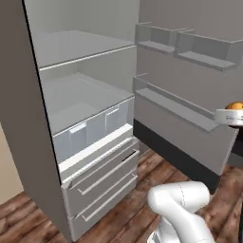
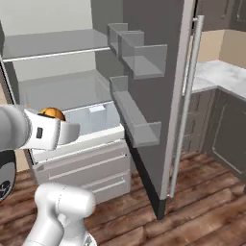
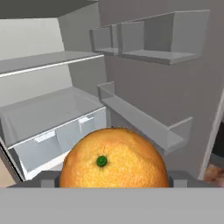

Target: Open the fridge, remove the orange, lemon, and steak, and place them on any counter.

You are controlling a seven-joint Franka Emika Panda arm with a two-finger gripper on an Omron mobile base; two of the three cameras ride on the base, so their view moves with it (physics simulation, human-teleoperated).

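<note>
The tall grey stainless-steel fridge [image 1: 85, 142] stands with its door swung wide, its pale grey shelves and the door's bins [image 2: 139, 129] bare in these views. The round dark-orange fruit, the orange [image 3: 114, 158], sits in the hand [image 3: 114, 181], close before the hand camera with its small green stem dimple facing the lens; the fingers bracket it on either side, jaws set wide around it, so the hand is judged to be gripping the orange. In the right base view the orange [image 2: 52, 114] rides at the end of the white forearm, out in front of the fridge's clear crisper drawers [image 2: 91, 120]; in the left base view it [image 1: 234, 106] shows at the right edge, clear of the door. The step in hand is thus the carrying of the orange away from the fridge. The next move calls for turning towards the long white marble counter [image 2: 216, 74] beyond the door's bar handle [image 2: 185, 105], swinging the fruit round the open door without striking it, then lowering and releasing. No lemon or steak remains to be fetched from the shelves or bins.
</note>
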